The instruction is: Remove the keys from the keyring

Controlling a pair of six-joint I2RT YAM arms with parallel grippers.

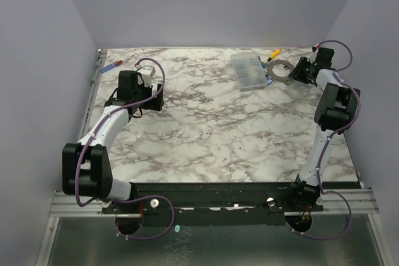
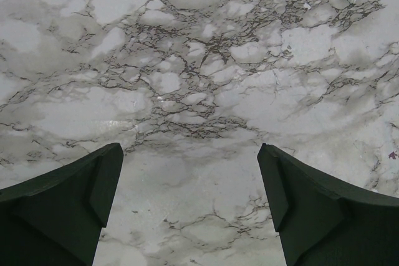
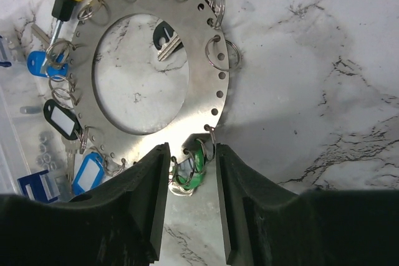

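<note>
Right claw straddles the green-tagged key, clipped to the keyring just ahead; whether it already pinches, I cannot tell. The next move likely needs a firm clamp, then working it free. Left claw gapes wide.

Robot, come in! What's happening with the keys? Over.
Left gripper open, over table. Right gripper open, fingers straddling green key. Keys on keyring. Nothing blocking.

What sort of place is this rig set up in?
Probably a lab test cell, not a home or shop floor. Plain lavender panel walls box in a marble-patterned tabletop. The black-and-white left robot arm and right robot arm are bolted to a silver aluminium rail at its near edge.
</note>
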